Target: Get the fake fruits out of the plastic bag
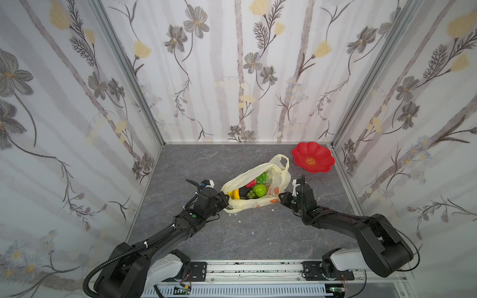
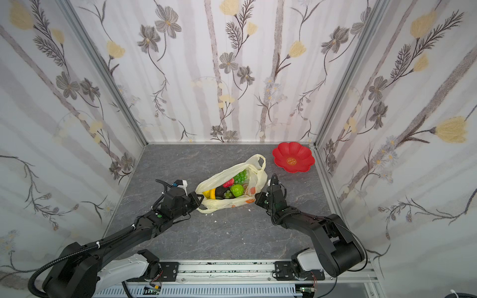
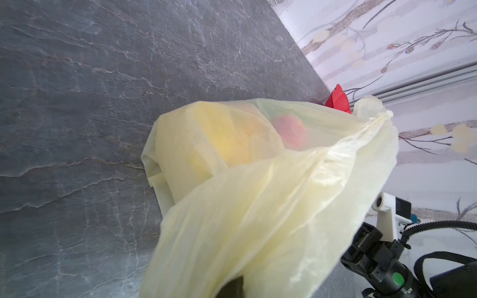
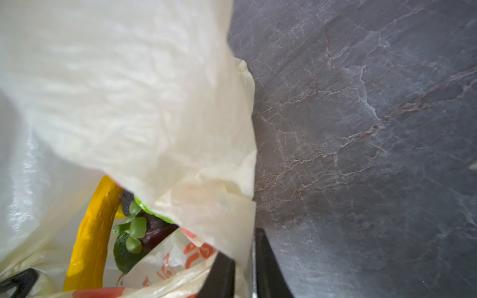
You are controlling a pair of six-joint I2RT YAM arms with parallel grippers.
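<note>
Plastic bag (image 1: 249, 205) lying mid-table, fake fruits (image 1: 259, 190) inside its open mouth. Left gripper (image 1: 225, 200) pinched shut on one rim; right gripper (image 1: 283, 197), jaws slightly apart, astride the opposite rim. Hold both rims taut before you reach in.

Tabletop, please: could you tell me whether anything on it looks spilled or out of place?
Yes: a few small white flecks lie scattered on the grey tabletop in front of the plastic bag. They look like stray debris; what they are is too small to tell.
</note>
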